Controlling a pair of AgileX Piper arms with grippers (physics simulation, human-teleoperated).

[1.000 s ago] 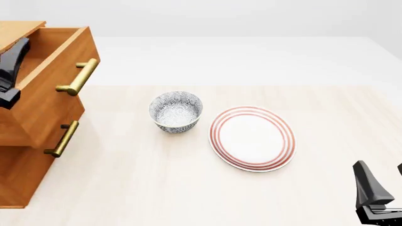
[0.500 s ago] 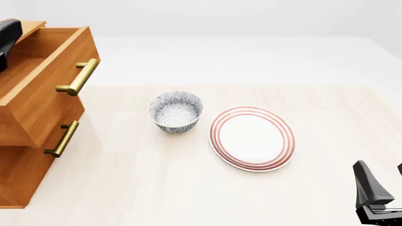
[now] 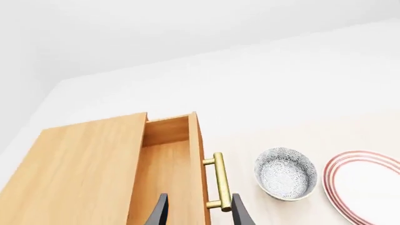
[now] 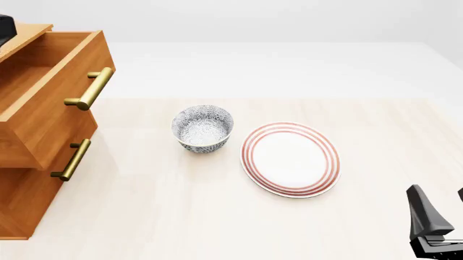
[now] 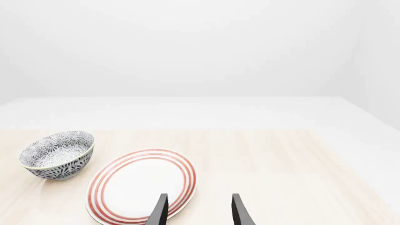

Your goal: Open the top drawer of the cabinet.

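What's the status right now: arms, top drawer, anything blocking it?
Left gripper open, empty, above the cabinet. Right gripper open, idle by the plate. Top drawer pulled out. Nothing blocking; bowl stands apart.

The right tool point(image 4: 438, 227) is black and shiny, with flat fingers point(image 5: 160, 211) that get thin at the tips. The left tool point(image 3: 197, 212) has the same two dark pointed fingers.

Even, bright, diffuse light – no visible source, no glare. Soft faint shadows only: beside the cabinet point(image 4: 29, 179) base and under the bowl point(image 4: 203, 128) and plate point(image 4: 290, 158). Renders sharp edge to edge – no blur, no visible lens distortion. White background nearly washed out.
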